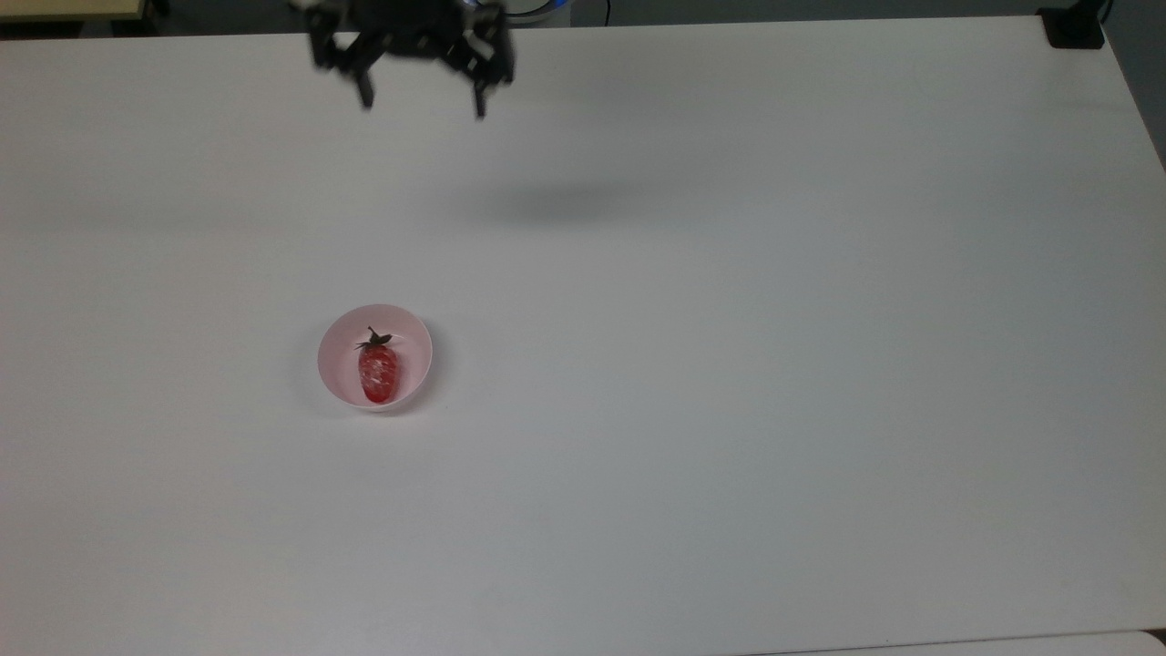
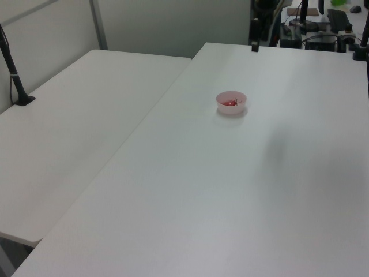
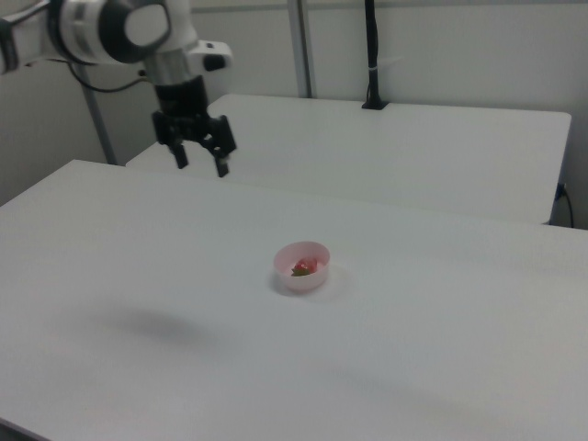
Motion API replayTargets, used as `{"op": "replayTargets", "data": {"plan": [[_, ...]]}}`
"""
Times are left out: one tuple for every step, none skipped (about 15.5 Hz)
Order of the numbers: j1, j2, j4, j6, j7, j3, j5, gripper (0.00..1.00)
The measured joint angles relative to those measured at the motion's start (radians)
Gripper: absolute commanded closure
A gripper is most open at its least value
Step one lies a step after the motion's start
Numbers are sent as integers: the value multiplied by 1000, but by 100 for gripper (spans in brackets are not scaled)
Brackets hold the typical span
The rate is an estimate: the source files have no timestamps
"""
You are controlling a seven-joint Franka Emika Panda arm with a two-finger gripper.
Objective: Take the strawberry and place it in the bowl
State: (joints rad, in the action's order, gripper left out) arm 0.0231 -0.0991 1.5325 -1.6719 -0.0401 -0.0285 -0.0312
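Since the strawberry lies in the bowl, light and slippery, we'd pinch its middle; our gripper hangs spread, empty.

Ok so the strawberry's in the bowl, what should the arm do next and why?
Probably nothing more than hold or drift back to rest. The strawberry lies inside the bowl, cap toward the top view's top, and the gripper hangs open and empty, well clear, near the table's far edge in the top view. Nothing looks left to pick or place.
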Motion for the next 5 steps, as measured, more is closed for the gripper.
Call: {"op": "replayTargets", "data": {"plan": [[0,31,22,18,-13,21,-6,0],[2,58,48,26,-18,37,-7,0],[6,83,79,28,-22,51,-7,0],[11,97,100,28,-27,60,-7,0],[17,105,116,28,-29,66,-7,0]]}}
